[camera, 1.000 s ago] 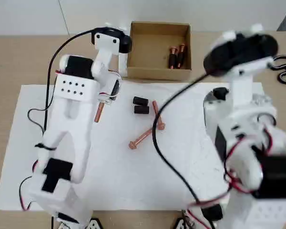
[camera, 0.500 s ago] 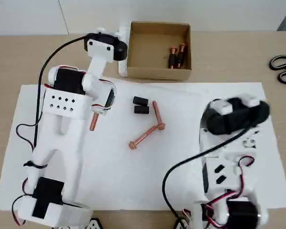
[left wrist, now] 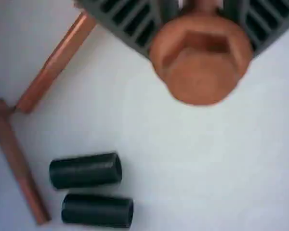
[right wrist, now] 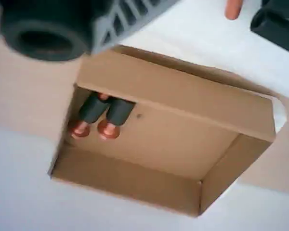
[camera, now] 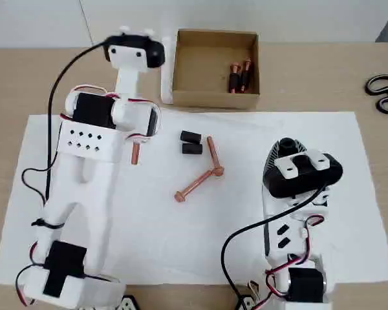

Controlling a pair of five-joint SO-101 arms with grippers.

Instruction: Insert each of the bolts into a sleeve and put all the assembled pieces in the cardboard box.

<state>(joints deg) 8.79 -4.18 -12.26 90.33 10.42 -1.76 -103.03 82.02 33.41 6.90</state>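
Note:
My left gripper (camera: 136, 143) is shut on a copper bolt (camera: 135, 155) and holds it just above the white sheet, left of two loose black sleeves (camera: 191, 143). In the left wrist view the bolt's head (left wrist: 200, 62) sits between the ribbed jaws, with both sleeves (left wrist: 86, 169) and two loose bolts (left wrist: 53, 62) beyond. Those two bolts (camera: 207, 169) lie touching on the sheet. My right gripper (right wrist: 72, 21) is shut on a black sleeve (right wrist: 12, 29), its arm folded low at the right. The cardboard box (camera: 184, 68) holds two assembled pieces (camera: 239, 76).
A white sheet (camera: 181, 245) covers the middle of the wooden table. Scissors (camera: 385, 90) lie at the far right edge. The box (right wrist: 149, 115) stands at the back just beyond the sheet, and its two pieces (right wrist: 101, 113) lie against one wall.
The right arm has pulled back from near the box toward the table's front and folded down. The left arm shifted slightly, and its bolt now hangs straighter.

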